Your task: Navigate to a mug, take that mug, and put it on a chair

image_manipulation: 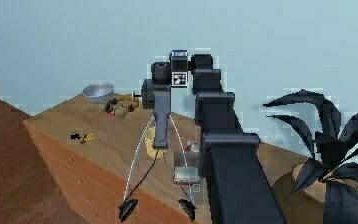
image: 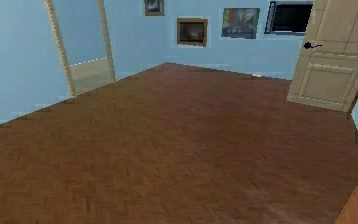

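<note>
1. Task's thing: a small pale-yellow object (image_manipulation: 187, 172), upright and rounded, which may be the mug, though it is too small to confirm; it rests on the wooden table (image_manipulation: 107, 140), toward the table's front edge and just left of the arm (image_manipulation: 227, 150).
2. Deciding relation: in the arm side view the object lies between the two thin fingers (image_manipulation: 128, 209), nearer the left-hand one; it sits below the gripper's (image_manipulation: 157, 208) dark body and above the fingertips; whether the fingers flank it or merely pass in front of it cannot be told; no handle or long axis can be made out.
3. Jaws: their state cannot be told; because the object stands on the tabletop at the gripper, it cannot be told whether anything is held.
4. Judgement: the step in hand is probably the taking; the coming move likely calls for a clean lift off the table; the placing on a chair is not yet done.
5. Surroundings: a grey bowl (image_manipulation: 99, 92) farther along the table; a dark-leaved plant (image_manipulation: 317, 140) at the right; in the forward view, a wooden floor (image: 167, 140), a cream door (image: 332, 55) and framed pictures (image: 240, 22) on blue walls.
</note>
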Tool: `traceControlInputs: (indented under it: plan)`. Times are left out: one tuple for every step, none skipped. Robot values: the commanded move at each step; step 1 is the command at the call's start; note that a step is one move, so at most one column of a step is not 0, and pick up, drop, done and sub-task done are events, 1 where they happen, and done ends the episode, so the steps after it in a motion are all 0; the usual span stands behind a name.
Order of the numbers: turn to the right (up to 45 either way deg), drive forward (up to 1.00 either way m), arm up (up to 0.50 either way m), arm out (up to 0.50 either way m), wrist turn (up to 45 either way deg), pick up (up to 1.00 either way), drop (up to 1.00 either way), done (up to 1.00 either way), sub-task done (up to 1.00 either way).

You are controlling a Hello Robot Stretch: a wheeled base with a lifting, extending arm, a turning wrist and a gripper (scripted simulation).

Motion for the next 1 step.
traceControlInputs:
  plan:
    - [0.0,0.0,0.0,0.0,45.0,0.0,0.0,0.0,0.0]
